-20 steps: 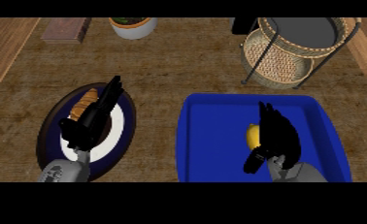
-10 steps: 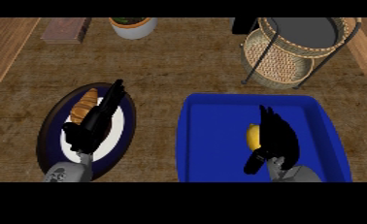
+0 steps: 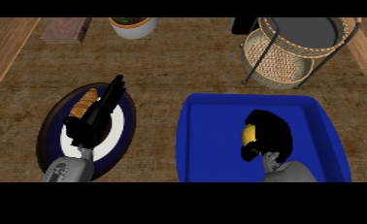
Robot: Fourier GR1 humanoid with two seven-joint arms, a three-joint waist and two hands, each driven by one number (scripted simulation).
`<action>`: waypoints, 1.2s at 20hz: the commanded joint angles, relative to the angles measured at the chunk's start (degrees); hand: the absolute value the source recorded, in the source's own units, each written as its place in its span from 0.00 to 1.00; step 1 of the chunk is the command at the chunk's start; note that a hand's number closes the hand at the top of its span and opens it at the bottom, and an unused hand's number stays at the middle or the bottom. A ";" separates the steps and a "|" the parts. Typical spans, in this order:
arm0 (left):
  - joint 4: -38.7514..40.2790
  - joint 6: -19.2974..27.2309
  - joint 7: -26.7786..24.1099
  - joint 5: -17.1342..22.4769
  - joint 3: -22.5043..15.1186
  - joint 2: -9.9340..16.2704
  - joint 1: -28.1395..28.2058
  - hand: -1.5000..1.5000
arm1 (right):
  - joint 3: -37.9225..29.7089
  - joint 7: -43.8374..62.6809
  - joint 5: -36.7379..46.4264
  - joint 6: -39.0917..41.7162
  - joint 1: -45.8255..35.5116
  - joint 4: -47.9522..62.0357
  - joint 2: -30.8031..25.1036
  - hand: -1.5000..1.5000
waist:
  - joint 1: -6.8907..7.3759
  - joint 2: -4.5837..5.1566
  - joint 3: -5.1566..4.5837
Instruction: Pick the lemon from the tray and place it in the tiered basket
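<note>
Observed yellow lemon (image 3: pixel 249 133) inside the blue rectangular plastic tray (image 3: pixel 208 150), near right of the counter. Found black right hand (image 3: pixel 271 136) curled over and around that lemon, hiding most of it. Noted black left hand (image 3: pixel 94 114), fingers straight, over the dark-rimmed round plate (image 3: pixel 123 136) at left, beside a brown bread piece (image 3: pixel 86 101). Recorded wicker tiered basket (image 3: pixel 287 56) far right, well apart

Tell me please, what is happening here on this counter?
The robot's right hand is curled round the lemon inside the blue tray; the lemon looks not yet lifted out. The tiered basket stands beyond the tray, toward the far right. The left hand rests open over a plate with a piece of bread on it.
</note>
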 commanded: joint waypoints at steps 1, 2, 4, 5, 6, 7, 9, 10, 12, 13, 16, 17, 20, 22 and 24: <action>-1.16 -1.87 0.31 -1.06 1.05 0.54 0.47 0.50 | -2.86 -4.72 1.82 -1.29 -0.82 3.40 0.96 1.00 | 0.06 0.04 0.06; -4.36 -0.06 2.48 -0.90 0.15 -1.45 2.06 0.50 | -2.17 -3.91 3.75 -2.54 -0.93 4.02 2.20 1.00 | 0.11 0.02 0.06; -2.75 -1.28 2.29 -1.52 0.14 -1.69 1.22 0.50 | -2.82 -3.29 4.69 -1.20 -2.64 4.42 3.82 1.00 | 0.08 0.04 0.06; 0.97 0.09 -1.60 -2.65 0.40 -2.46 1.11 0.50 | -1.30 -2.59 3.79 2.40 2.93 -4.94 0.04 1.00 | -0.16 0.00 0.04; -4.56 -1.62 2.50 -1.33 1.31 -0.89 3.05 0.50 | -2.23 -2.55 5.50 0.69 0.06 -0.60 3.20 1.00 | 0.07 0.01 0.06; -2.72 -0.84 0.61 -1.45 0.29 -1.40 3.24 0.50 | -8.86 -13.02 -0.59 0.41 -1.50 3.57 -6.58 1.00 | 0.15 0.09 0.08; -3.51 -0.54 1.27 -1.05 0.75 -1.11 1.91 0.50 | -15.45 -23.92 -7.41 5.08 -0.10 0.94 -19.14 1.00 | -0.95 0.13 0.18; -3.95 0.31 1.59 -1.36 0.33 -1.80 3.03 0.50 | -17.62 -28.07 -8.27 4.85 0.54 3.14 -22.92 1.00 | -1.05 0.25 0.32; -3.99 -0.67 1.27 -0.93 0.87 -0.76 2.82 0.50 | -20.62 -34.71 -9.71 5.04 1.26 5.75 -28.47 1.00 | -1.78 0.42 0.52; -3.59 -0.62 1.33 -1.22 0.97 -0.40 3.04 0.50 | -22.44 -38.75 -10.49 4.40 1.95 7.59 -31.22 1.00 | -1.94 0.56 0.56; -3.41 -1.73 1.96 0.46 2.32 0.22 1.98 0.50 | -30.24 -50.99 -15.82 2.74 0.82 13.55 -37.56 1.00 | -1.36 0.54 0.52; -3.26 -0.75 1.27 -0.23 2.18 -0.37 1.35 0.50 | -33.14 -54.36 -18.73 1.64 -0.38 16.46 -37.23 1.00 | -0.92 0.65 0.54; -4.15 -0.95 2.65 -0.71 0.94 -0.80 0.68 0.50 | -39.63 -62.74 -29.07 6.28 -3.87 21.00 -37.34 1.00 | -0.26 0.38 0.47; -4.26 -0.44 1.93 -1.40 0.27 -1.32 1.98 0.50 | -43.96 -67.54 -35.46 10.27 -5.29 22.97 -38.16 1.00 | -0.41 0.14 0.44; -4.46 -0.52 2.08 -1.34 0.57 -1.14 0.90 0.50 | -46.07 -71.82 -37.20 12.17 -8.75 27.32 -40.22 1.00 | 0.83 0.36 0.32</action>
